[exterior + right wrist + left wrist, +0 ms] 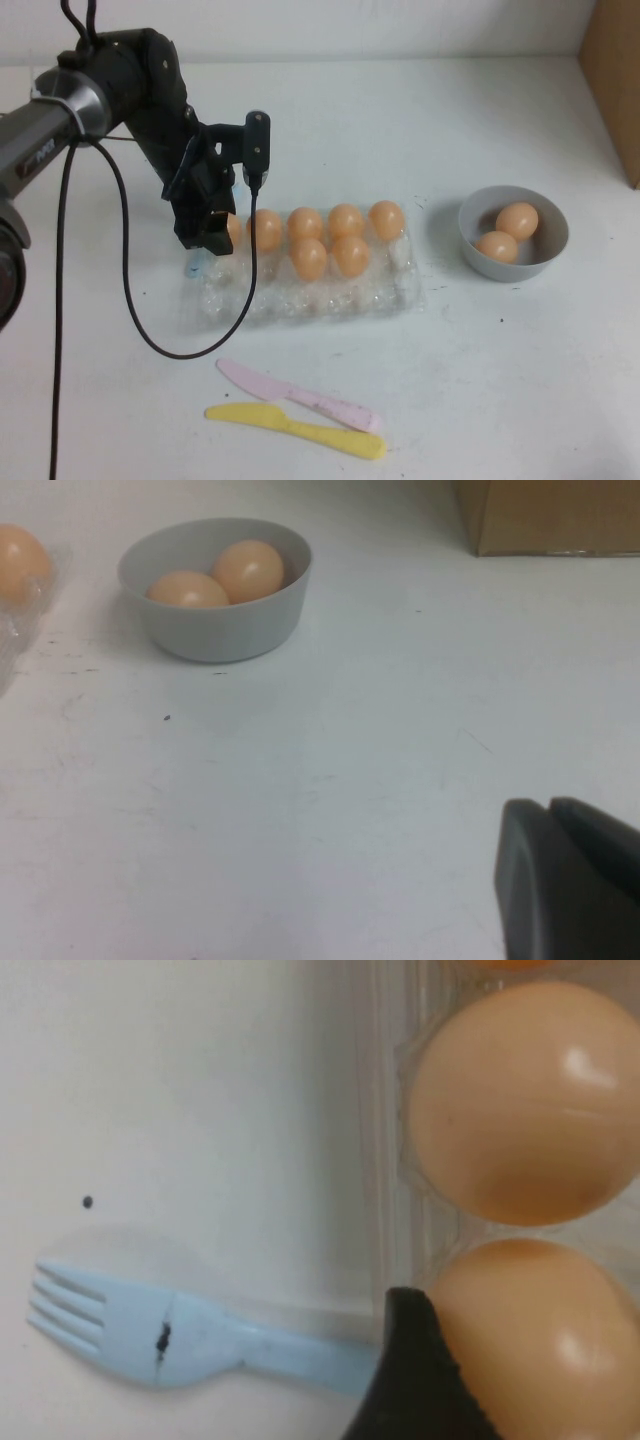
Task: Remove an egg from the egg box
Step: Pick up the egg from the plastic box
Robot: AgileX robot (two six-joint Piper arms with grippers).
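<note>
The clear plastic egg box (pixel 300 295) lies mid-table with several orange-tan eggs in its far rows. My left gripper (pixel 212 240) is down over the box's left end, at the leftmost egg (pixel 235 230). In the left wrist view one black finger (pixel 410 1370) presses against that egg (pixel 540 1340), which sits in its cup. The other finger is out of frame. A second egg (pixel 525 1100) sits in the adjacent cup. My right gripper (pixel 548 805) is shut and empty, low over bare table right of the bowl, and does not show in the high view.
A grey bowl (pixel 513 262) holding two eggs stands right of the box. A blue plastic fork (pixel 150 1330) lies at the box's left edge. A pink knife (pixel 300 395) and a yellow knife (pixel 300 430) lie in front. A cardboard box (pixel 612 80) stands far right.
</note>
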